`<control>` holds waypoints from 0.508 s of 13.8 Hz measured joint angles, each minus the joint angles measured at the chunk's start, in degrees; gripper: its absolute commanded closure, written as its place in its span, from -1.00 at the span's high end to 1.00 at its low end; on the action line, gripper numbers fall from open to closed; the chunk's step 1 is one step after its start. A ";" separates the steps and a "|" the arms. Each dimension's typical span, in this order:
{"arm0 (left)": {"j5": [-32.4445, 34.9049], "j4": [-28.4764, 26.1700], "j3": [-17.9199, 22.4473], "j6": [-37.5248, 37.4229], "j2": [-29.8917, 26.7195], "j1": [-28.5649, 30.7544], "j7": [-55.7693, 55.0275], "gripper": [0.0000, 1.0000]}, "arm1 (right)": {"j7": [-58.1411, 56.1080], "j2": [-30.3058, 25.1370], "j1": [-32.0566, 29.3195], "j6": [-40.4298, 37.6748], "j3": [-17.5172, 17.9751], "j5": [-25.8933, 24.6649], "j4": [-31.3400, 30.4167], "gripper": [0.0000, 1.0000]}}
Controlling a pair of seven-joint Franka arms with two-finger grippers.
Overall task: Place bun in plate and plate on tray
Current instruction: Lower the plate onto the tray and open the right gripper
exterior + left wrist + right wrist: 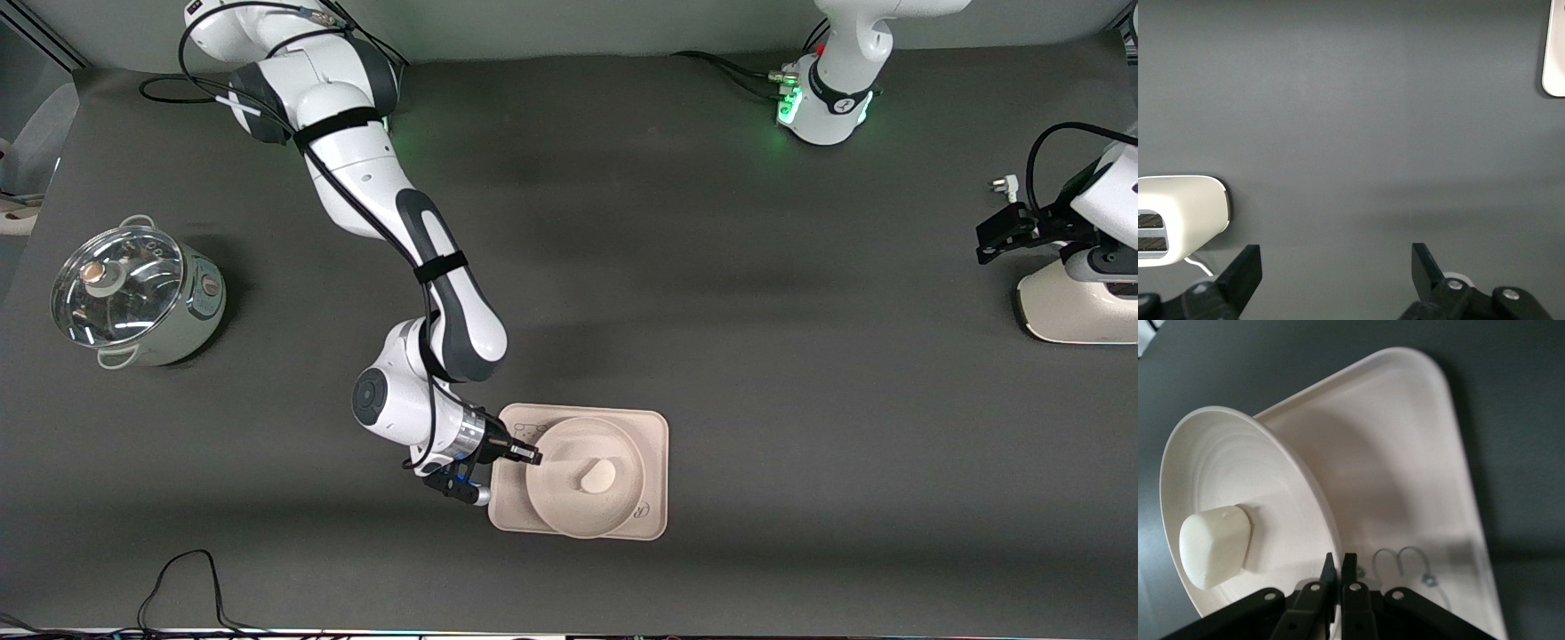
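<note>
Pinching the plate's [582, 493] rim in my right tool [536, 456], bun [597, 477] aboard, I have it above the tray [653, 427]; only setting it down and letting go remain. My left tool [1331, 267] waits released above the desk [711, 267].

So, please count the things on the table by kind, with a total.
Small off-white bun: 1
Round cream plate: 1
Cream rectangular tray: 1
Steel pot with glass lid: 1
White toaster: 1
Total: 5
</note>
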 measured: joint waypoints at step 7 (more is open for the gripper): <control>0.00 0.00 0.00 0.00 0.06 0.00 0.00 1.00 | -0.01 0.99 -1.42 0.00 0.13 0.05 0.40 1.00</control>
